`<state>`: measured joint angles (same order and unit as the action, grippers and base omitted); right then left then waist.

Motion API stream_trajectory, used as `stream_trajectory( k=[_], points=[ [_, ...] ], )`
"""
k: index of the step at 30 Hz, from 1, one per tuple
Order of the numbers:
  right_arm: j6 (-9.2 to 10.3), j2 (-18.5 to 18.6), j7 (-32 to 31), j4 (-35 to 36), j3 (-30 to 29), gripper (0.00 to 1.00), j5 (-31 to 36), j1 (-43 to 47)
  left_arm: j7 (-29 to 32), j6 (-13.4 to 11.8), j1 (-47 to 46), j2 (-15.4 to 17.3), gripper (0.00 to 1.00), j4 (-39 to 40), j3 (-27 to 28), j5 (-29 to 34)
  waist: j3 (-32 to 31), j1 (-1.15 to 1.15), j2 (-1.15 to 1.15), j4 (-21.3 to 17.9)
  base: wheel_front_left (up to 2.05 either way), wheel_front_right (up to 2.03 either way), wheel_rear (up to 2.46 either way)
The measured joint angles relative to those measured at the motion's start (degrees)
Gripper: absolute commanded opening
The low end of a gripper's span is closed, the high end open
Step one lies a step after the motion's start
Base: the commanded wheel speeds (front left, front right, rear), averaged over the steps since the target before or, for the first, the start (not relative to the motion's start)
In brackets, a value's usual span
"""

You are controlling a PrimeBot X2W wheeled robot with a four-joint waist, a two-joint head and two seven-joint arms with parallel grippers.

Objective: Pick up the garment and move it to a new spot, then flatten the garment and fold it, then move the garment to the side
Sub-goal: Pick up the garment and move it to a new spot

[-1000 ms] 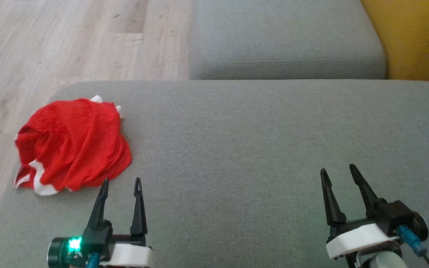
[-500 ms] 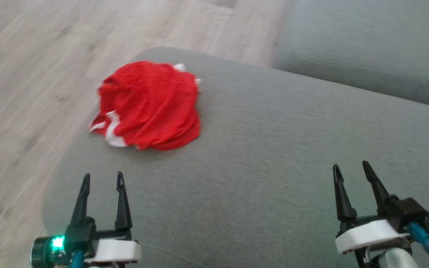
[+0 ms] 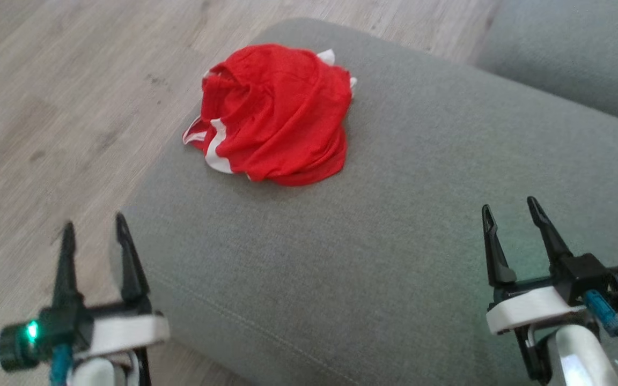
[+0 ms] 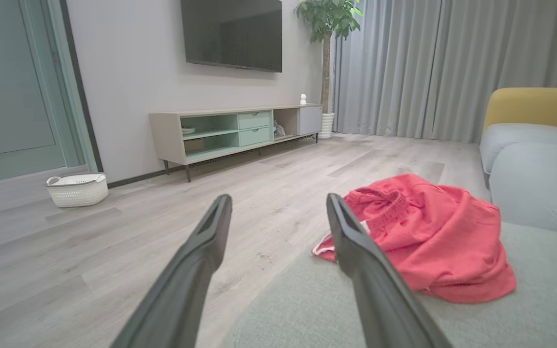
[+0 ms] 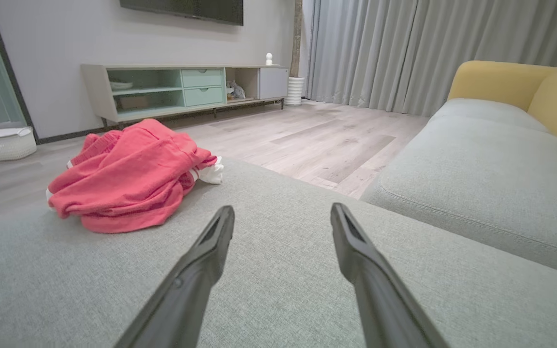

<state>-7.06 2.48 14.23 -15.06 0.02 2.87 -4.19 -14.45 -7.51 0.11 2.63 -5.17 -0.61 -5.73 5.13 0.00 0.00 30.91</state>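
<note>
The head camera has swung left since the earlier frame. The red garment (image 3: 277, 115) has not shifted and lies crumpled at the far left corner of the grey cushion (image 3: 395, 241), its white-trimmed hem at the left edge. The left gripper (image 3: 94, 221), jaws wide and empty, stands at the cushion's near left edge, partly over the wood floor (image 3: 46, 107), with the garment ahead to its right. The right gripper (image 3: 508, 203), jaws wide and empty, hovers over the near right part, well apart from the garment.
</note>
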Motion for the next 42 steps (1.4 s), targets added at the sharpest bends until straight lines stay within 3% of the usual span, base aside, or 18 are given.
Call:
stream_trajectory(
  k=[3, 9, 15, 16, 23, 32, 33, 34, 38, 42],
  points=[
    [0.00, 1.1, 0.2, 1.1, -0.1, 1.00, 2.2, -0.4, 0.0, 1.4, -4.3, 0.0, 1.00, -0.2, 0.8, -0.8, 2.7, 0.00, 0.00, 0.4, 0.00, 0.00, 0.00],
    [0.00, 7.2, 0.2, 1.9, -1.8, 1.00, 3.9, -2.6, -0.3, 4.6, -17.4, -0.6, 1.00, -6.1, -0.1, -5.5, 9.4, 0.01, 0.00, 0.9, 0.00, 0.00, 0.00],
    [-0.01, 10.2, 0.2, 2.8, -1.5, 1.00, 4.6, -5.6, -0.3, 8.1, -24.1, -1.1, 1.00, -21.1, -1.9, -9.6, 15.3, 0.01, 0.00, -0.4, 0.00, 0.00, 0.00],
    [-0.01, 10.2, 0.2, 2.8, -1.5, 1.00, 4.6, -5.6, -0.3, 8.1, -24.1, -1.1, 1.00, -21.1, -1.9, -9.6, 15.3, 0.01, 0.00, -0.4, 0.00, 0.00, 0.00],
    [-0.01, 11.3, 0.5, 4.2, 0.1, 1.00, 4.8, -7.4, -0.3, 12.1, -36.1, -1.5, 1.00, -41.2, -4.9, -14.5, 19.5, 0.01, 0.00, -4.3, 0.00, 0.00, 0.00],
    [-0.04, 12.3, 0.8, 6.2, 1.4, 1.00, 4.8, -10.9, 0.0, 14.2, -46.4, -1.4, 1.00, -60.2, -3.7, -19.0, 23.5, 0.00, 0.00, -8.9, 0.00, 0.00, 0.00],
    [-0.04, 12.4, 0.9, 6.6, 1.4, 1.00, 4.8, -11.5, -0.3, 14.4, -48.0, -0.9, 0.13, -61.6, -4.1, -18.9, 24.2, 0.00, 0.00, -9.7, 0.00, 0.00, 0.00],
    [-0.04, 12.4, 0.9, 6.6, 1.4, 1.00, 4.8, -11.8, -0.3, 14.6, -48.7, -0.7, 0.00, -61.8, -4.6, -18.9, 24.5, 0.00, 0.00, -10.0, 0.00, 0.00, 0.00],
    [-0.05, 12.2, 1.0, 6.2, 1.1, 1.00, 4.8, -12.3, -0.2, 14.5, -49.4, 1.0, 0.00, -59.7, -8.4, -14.4, 24.1, 0.01, 0.00, -10.6, 0.00, 0.00, 0.00],
    [-0.04, 10.2, 0.9, 3.7, 1.4, 1.00, 4.8, -12.4, -0.2, 12.5, -48.9, 3.3, 0.00, -51.5, -9.9, -9.5, 21.8, 0.01, 0.00, -11.0, 0.00, 0.00, 0.00]
  ],
)
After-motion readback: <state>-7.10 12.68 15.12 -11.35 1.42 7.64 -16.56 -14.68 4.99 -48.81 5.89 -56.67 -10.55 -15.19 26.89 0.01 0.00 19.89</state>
